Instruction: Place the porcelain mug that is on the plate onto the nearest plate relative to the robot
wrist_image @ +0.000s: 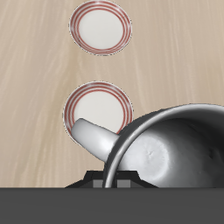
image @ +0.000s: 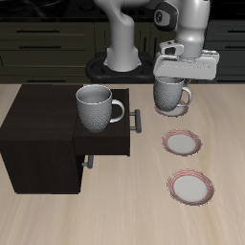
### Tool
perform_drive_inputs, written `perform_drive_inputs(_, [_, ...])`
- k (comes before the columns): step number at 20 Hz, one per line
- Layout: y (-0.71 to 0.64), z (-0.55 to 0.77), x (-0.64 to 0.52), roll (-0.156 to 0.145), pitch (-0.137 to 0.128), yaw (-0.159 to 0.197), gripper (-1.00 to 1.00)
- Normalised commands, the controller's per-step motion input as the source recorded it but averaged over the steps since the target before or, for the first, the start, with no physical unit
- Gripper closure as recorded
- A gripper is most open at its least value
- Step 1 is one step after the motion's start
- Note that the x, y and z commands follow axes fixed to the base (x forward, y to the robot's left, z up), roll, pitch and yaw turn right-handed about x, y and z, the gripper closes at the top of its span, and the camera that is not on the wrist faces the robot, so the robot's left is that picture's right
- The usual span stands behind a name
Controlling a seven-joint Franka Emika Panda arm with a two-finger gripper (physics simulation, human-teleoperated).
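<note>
The porcelain mug is greyish-white and dimpled, and it hangs at the back of the table under my gripper. The gripper is shut on the mug's rim. In the wrist view the mug fills the lower right of the frame close up, handle pointing out, with my gripper at its rim. Two ringed plates lie nearer the front edge: one just in front of the mug, another farther forward. Both show in the wrist view. A third plate is partly hidden beneath the mug.
A dark cabinet stands beside the plates with its drawer pulled out. A larger dimpled mug stands on the drawer. The robot's base is at the table's back.
</note>
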Motion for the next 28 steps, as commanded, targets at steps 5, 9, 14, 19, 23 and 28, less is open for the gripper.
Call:
perform_drive_inputs(5, [-0.01,0.05,-0.31,0.015,-0.038,0.002,1.00])
perform_drive_inputs(9, [-0.12,-0.01,-0.30,0.014,-0.020,-0.015,1.00])
perform_drive_inputs(14, [-0.15,-0.11,-0.28,0.004,-0.015,-0.011,1.00])
perform_drive_inputs(19, [0.03,-0.18,-0.27,0.032,0.003,0.007,1.00])
perform_drive_inputs(23, [0.04,-0.03,-0.24,0.030,-0.015,-0.014,1.00])
perform_drive_inputs(28, [0.08,-0.12,-0.35,0.045,-0.015,-0.010,1.00])
